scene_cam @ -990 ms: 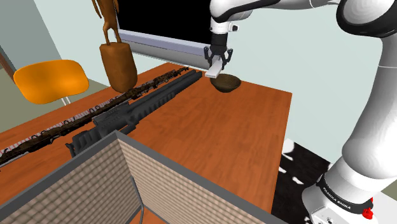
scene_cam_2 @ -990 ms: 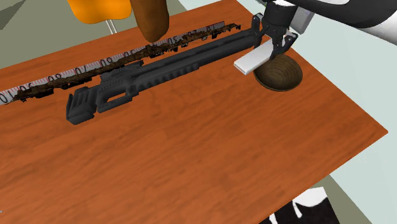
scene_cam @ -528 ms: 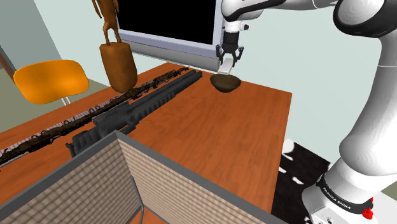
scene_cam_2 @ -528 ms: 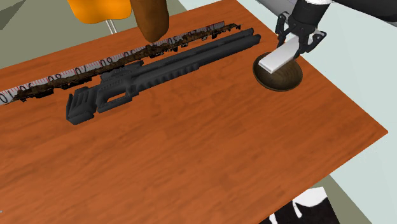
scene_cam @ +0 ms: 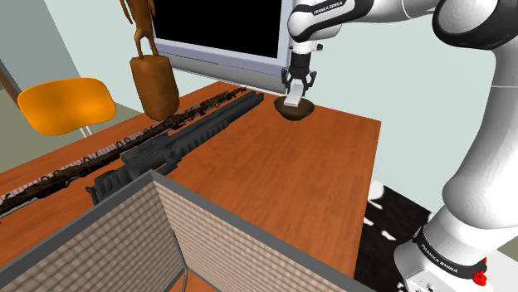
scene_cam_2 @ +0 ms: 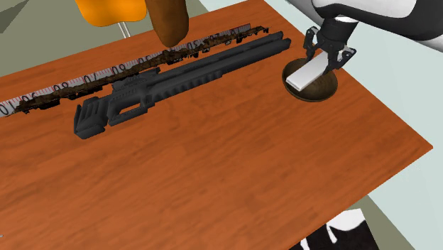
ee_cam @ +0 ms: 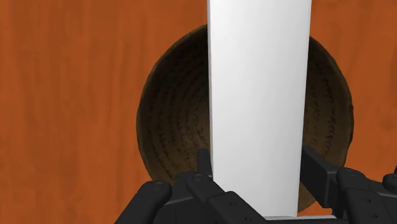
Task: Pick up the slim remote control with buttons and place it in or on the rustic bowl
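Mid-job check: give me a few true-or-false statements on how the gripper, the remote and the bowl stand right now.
1. The gripper is shut on the remote. True.
2. The remote lies flat on the table beside the bowl. False: the gripper holds it over the bowl's opening, as the wrist view shows.
3. The bowl is dark brown and stands on the table near one end of the black rifle. True.
4. The remote is black. False: it is drawn plain white.
5. The chair beyond the table is blue. False: it is orange.
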You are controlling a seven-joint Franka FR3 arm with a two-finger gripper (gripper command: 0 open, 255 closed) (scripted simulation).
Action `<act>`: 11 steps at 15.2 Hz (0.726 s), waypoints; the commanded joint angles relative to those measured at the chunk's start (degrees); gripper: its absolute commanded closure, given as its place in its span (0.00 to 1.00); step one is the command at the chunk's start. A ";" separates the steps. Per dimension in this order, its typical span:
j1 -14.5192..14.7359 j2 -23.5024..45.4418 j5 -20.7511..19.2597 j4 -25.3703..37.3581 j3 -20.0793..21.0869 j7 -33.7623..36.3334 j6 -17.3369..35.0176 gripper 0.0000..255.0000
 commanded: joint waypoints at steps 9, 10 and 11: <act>-0.05 1.15 -0.35 -3.31 -0.16 0.26 4.47 1.00; -0.05 1.15 -0.35 -3.31 -0.16 0.26 4.47 1.00; -0.05 1.15 -0.35 -3.31 -0.16 0.26 4.47 1.00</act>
